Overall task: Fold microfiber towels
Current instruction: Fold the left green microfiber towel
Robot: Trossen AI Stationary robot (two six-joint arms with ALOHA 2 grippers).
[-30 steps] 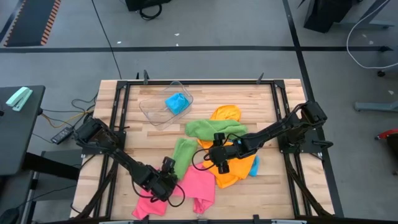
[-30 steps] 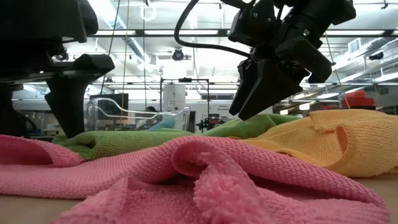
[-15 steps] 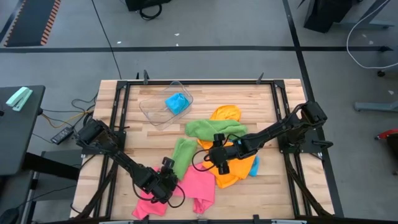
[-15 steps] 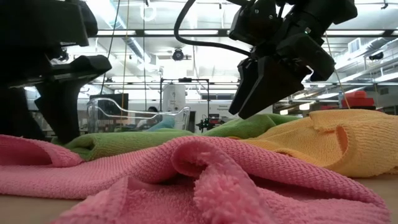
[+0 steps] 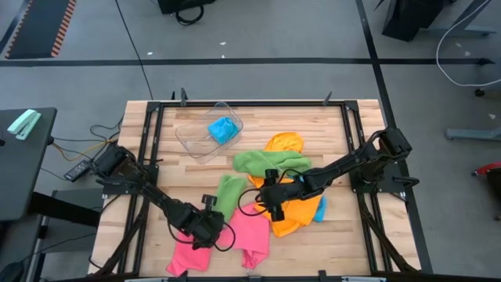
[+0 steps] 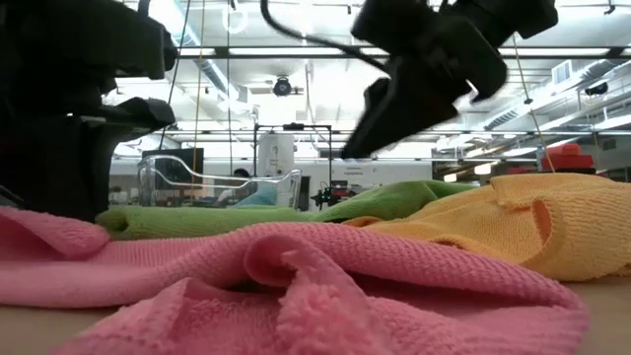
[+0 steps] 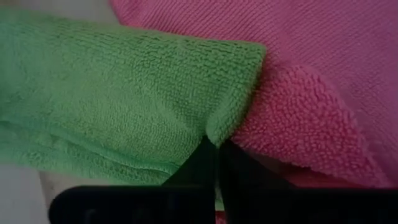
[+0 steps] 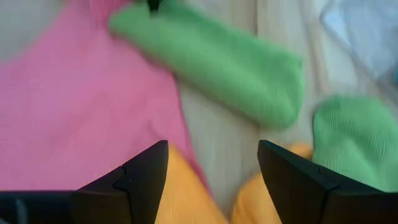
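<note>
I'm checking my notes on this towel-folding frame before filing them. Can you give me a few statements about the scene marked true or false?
1. The left gripper has its jaws shut at the pink towel. True.
2. The right gripper has its jaws shut on the orange towel. False: its jaws stand open, holding nothing.
3. A blue towel lies inside the clear tub. True.
4. The clear tub sits at the near edge of the table. False: it sits toward the far edge, on the left arm's side.
5. Two green towels lie between the tub and the pink towel. True.
</note>
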